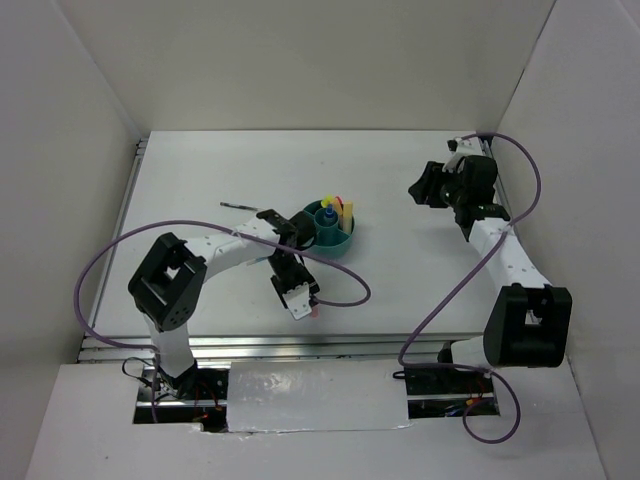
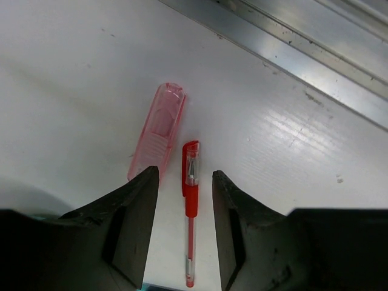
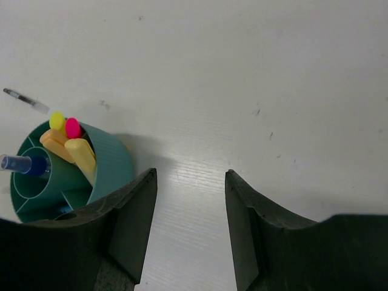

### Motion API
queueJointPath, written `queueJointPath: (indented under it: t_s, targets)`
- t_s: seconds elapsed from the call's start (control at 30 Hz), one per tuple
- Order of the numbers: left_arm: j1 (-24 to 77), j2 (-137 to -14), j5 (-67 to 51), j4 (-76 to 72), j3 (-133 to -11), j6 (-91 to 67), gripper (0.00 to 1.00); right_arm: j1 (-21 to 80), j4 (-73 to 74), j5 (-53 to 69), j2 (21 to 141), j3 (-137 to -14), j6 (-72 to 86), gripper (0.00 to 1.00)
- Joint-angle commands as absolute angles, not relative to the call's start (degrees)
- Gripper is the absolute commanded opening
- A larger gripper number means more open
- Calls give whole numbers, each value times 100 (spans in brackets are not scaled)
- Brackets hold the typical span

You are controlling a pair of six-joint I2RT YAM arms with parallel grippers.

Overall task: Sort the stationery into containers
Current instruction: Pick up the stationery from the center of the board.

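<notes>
Here, L end effector (image 2: 185, 174) released over red pen (image 2: 190, 206), pink marker (image 2: 159, 130) beside, edge rail (image 2: 291, 57) near.

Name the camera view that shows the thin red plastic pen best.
Left wrist view: the thin red plastic pen lies in full on the table, between the fingers of the open left gripper. In the top external view the gripper hides it. The right wrist view does not include it.

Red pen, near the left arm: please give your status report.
Left pincer open, over red pen, not gripping. Right pincer open, empty. Pink marker close beside pen, may obstruct.
</notes>
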State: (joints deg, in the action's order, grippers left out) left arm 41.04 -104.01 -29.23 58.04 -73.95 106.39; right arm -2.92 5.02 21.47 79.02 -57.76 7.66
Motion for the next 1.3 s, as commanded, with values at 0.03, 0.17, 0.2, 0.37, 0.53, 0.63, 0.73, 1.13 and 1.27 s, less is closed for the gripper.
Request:
queueJointPath:
  t_s: [0.03, 0.17, 0.2, 0.37, 0.53, 0.63, 0.73, 1.13, 1.27]
  targets:
    - [4218, -10415, -2778, 5846, -7313, 11347, 53, -387, 562, 2083, 7805, -5968, 826, 56]
    - [4289, -10511, -2760, 5748, -7321, 11391, 55, -395, 633, 2030, 7857, -6003, 800, 56]
    - [4306, -10547, -2751, 5739, -7321, 11391, 55, -396, 633, 2013, 7857, -6003, 800, 56]
    - [4350, -10643, -2725, 5739, -7383, 11496, 62, -396, 677, 1969, 7910, -6012, 782, 57]
    - [4447, -10854, -2760, 5862, -7610, 11566, 63, -396, 677, 1960, 7989, -6047, 782, 57]
    - [4500, -11021, -2812, 6011, -7751, 11584, 62, -396, 677, 1942, 8007, -6073, 747, 57]
    - [4500, -11109, -2900, 5933, -7761, 11566, 62, -396, 677, 1925, 8016, -6073, 712, 57]
    - [4579, -11583, -2856, 6354, -8182, 11549, 57, -396, 677, 1934, 8016, -6021, 694, 57]
    - [4632, -11654, -2892, 6407, -8271, 11523, 56, -396, 677, 1907, 7998, -5994, 659, 57]
